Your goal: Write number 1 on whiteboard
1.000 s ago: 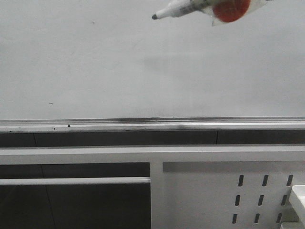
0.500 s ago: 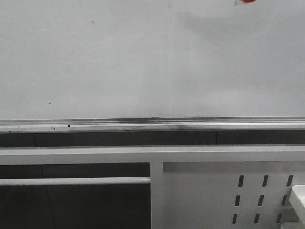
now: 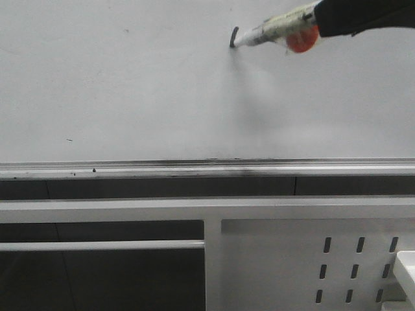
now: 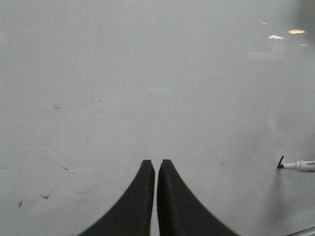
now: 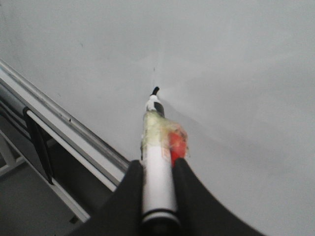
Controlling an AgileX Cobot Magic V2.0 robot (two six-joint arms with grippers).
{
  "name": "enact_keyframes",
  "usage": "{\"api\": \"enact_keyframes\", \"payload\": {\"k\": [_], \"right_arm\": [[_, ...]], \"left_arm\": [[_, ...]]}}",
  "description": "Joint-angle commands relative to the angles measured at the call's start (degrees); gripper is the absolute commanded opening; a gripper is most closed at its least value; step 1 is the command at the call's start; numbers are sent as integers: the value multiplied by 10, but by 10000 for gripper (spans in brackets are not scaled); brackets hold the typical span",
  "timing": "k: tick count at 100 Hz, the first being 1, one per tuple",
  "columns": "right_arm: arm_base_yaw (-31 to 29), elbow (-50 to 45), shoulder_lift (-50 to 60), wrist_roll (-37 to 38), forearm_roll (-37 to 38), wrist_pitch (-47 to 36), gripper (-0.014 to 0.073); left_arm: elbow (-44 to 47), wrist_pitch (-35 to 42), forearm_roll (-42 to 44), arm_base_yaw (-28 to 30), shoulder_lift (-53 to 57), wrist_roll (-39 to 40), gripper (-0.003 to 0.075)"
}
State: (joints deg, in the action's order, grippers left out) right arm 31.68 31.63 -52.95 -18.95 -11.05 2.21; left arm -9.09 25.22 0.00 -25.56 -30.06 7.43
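The whiteboard point(image 3: 130, 84) fills the upper part of the front view, with its silver ledge point(image 3: 194, 170) along the lower edge. My right gripper point(image 5: 157, 164) is shut on a white marker point(image 5: 157, 162) with tape and a red blob on its barrel. The marker point(image 3: 272, 29) comes in from the upper right, and its black tip touches the board. A short black stroke point(image 3: 234, 35), the start of the number 1, sits at the tip. The stroke point(image 4: 280, 162) and the marker's tip also show in the left wrist view. My left gripper point(image 4: 156, 163) is shut and empty, facing the board.
A white perforated metal frame point(image 3: 311, 253) stands below the ledge, with dark gaps between its bars. Tiny dark specks point(image 3: 69, 140) dot the board. A white box corner point(image 3: 407, 269) shows at the lower right.
The marker left the view upward, then came back lower. Its tip now touches the board and has left a short black stroke that was not there before.
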Motion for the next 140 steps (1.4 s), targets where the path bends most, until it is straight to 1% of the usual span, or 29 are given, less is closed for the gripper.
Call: {"api": "enact_keyframes", "payload": {"k": [1,25,34,41,50,60,61,62,67,68,69,72,74,79,86,89,93,96,101,108,114,132,140], "right_arm": [[-23,22,-30,0,7,-48,-69],[-25,22,-80,0,2,-44,-69],[-22,22,-80,0,1,-42,-69],[-11,23,-72,0,-7,-29,-69],[17,37,-56,0,-8,17,-69],[53,69,-45,0,-8,96,-69],[57,76,-45,0,-8,107,-69],[59,79,-45,0,-8,113,-69],[71,103,-47,0,-4,152,-69],[73,109,-48,0,-1,163,-69],[75,113,-48,0,0,168,-69],[80,127,-53,0,2,188,-69],[82,138,-55,0,5,202,-69],[88,163,-65,0,6,230,-69],[93,200,-80,-1,8,268,-69],[96,217,-86,-3,8,283,-69],[99,234,-96,-7,9,307,-69],[101,249,-103,-9,12,320,-69],[106,266,-116,-16,16,337,-69],[114,281,-129,-36,16,350,-69],[120,289,-140,-36,16,351,-69],[131,311,-153,-36,16,356,-69],[139,314,-153,-36,16,356,-69]], "left_arm": [[-15,56,-4,2,-1,6,-20],[-15,62,-4,2,-1,6,-20],[-15,62,0,2,-1,6,-20],[-15,62,22,2,-1,6,-20],[-15,62,77,1,-1,6,-20],[-15,65,152,1,-1,6,-19],[-15,65,173,1,-1,7,-19],[-15,65,173,1,-1,7,-19],[-15,68,229,1,-5,16,-18],[-15,69,256,1,-6,29,-18],[-15,71,256,1,-8,29,-17],[-15,76,304,1,-12,54,-12],[-16,80,326,1,-17,63,-2],[-23,92,418,1,-32,101,36],[-37,107,519,1,-63,166,125],[-44,108,550,1,-82,194,176],[-56,108,584,1,-103,215,222],[-63,108,597,1,-124,222,256],[-77,113,614,1,-153,222,272],[-99,128,635,1,-192,221,260],[-120,140,652,1,-222,221,256],[-164,152,656,1,-302,208,253],[-182,174,661,1,-332,204,253]]}}
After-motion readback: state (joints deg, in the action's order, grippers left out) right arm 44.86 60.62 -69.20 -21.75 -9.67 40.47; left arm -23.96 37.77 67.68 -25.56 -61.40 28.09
